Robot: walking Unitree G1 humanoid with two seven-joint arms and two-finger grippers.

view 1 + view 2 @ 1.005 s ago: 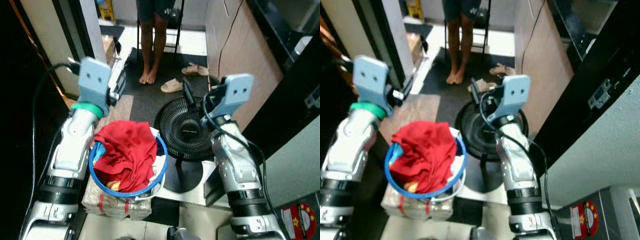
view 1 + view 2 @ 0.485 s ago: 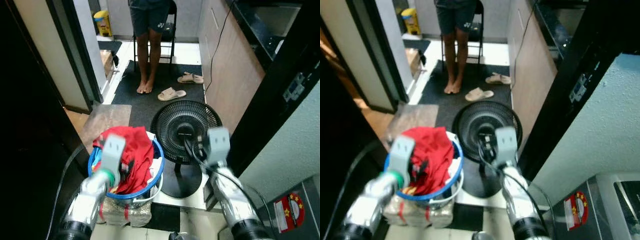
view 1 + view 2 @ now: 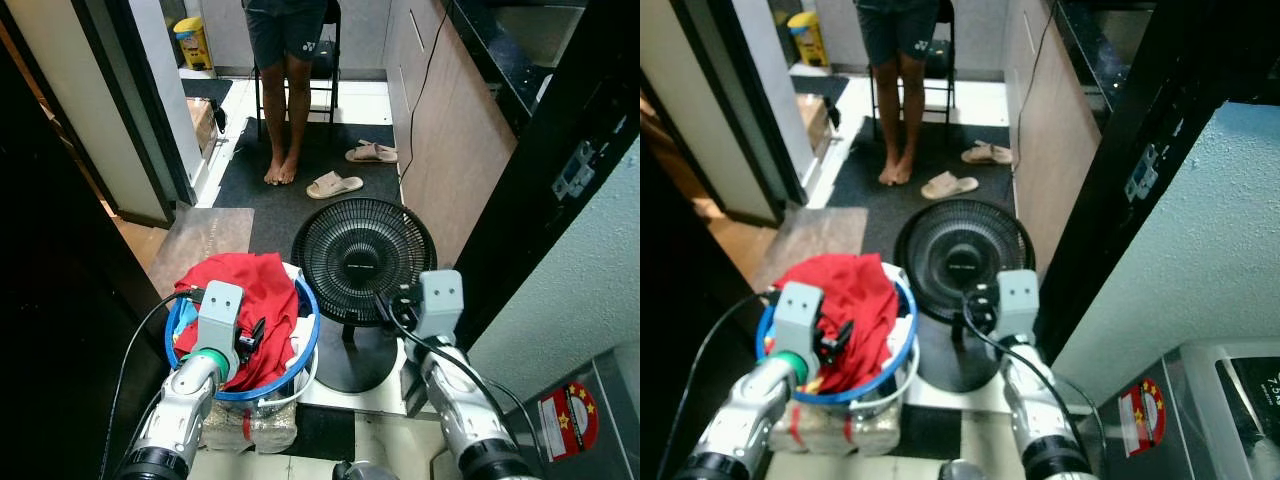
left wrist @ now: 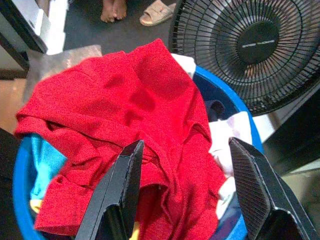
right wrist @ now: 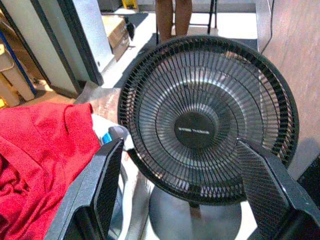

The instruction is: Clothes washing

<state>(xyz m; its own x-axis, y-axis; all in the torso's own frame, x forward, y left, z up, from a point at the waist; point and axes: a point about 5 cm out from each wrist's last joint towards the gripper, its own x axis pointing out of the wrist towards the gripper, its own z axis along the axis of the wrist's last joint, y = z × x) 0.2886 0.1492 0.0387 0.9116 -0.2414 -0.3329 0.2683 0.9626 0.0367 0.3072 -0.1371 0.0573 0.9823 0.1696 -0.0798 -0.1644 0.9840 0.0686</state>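
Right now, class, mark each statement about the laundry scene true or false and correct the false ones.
1. A red garment lies on top in the blue-rimmed basket. True.
2. The left gripper is shut on the red garment. False: its fingers are open above it.
3. The black fan stands to the basket's right. True.
4. The right gripper holds a sandal. False: it is open, facing the fan.
5. A person stands beyond the fan. True.

The floor (image 3: 300, 205) carries a dark mat (image 3: 262, 195); a person (image 3: 285, 150) stands barefoot on it, with two sandals (image 3: 335, 184) nearby. Closer stand a black fan (image 3: 363, 255) and a blue laundry basket (image 3: 300, 345) on a wrapped bundle (image 3: 245, 432).
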